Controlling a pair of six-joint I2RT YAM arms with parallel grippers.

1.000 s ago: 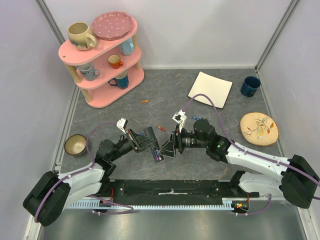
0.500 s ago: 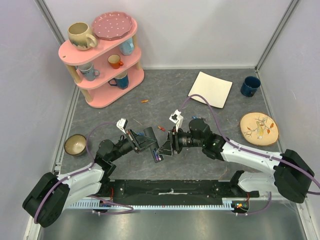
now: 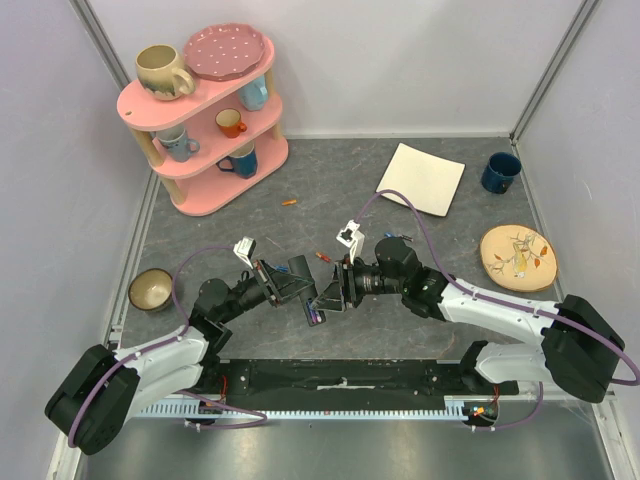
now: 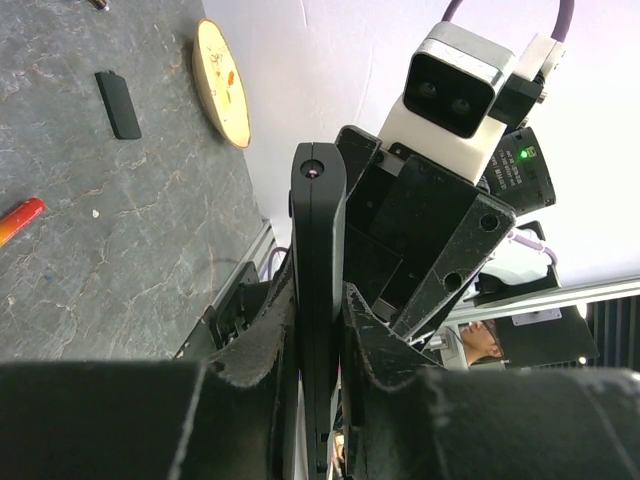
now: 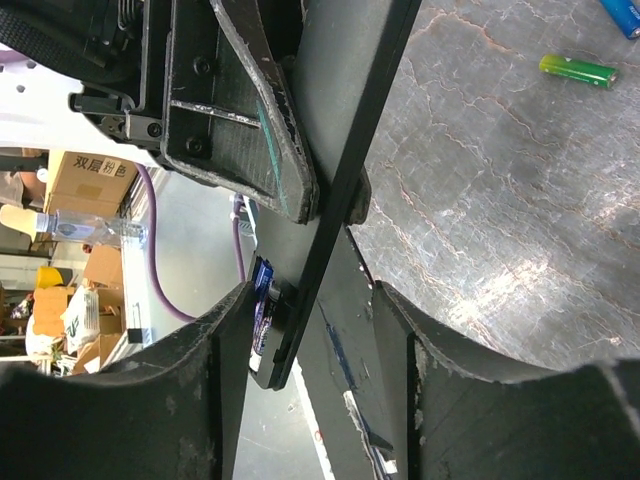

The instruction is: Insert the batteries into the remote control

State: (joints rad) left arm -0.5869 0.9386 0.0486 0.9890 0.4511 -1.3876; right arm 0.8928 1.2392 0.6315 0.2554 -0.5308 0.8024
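Top external view: remote control [image 3: 317, 308] held between both arms.
Left gripper [image 4: 320, 330] clamps it edge-on; right gripper [image 5: 315, 300] straddles its free end, pinch unclear.

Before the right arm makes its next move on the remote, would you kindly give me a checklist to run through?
1. Left gripper clamped on the remote control: ok.
2. Right gripper astride the remote, one finger on each side: ok. Firm contact: cannot tell.
3. Purple battery at the remote's lower end: present. Fully seated in the recess: cannot tell.
4. Spare cells at hand: ok, a green battery and a red battery lie loose on the table.
5. Remote held up off the table, between the two arms: ok.
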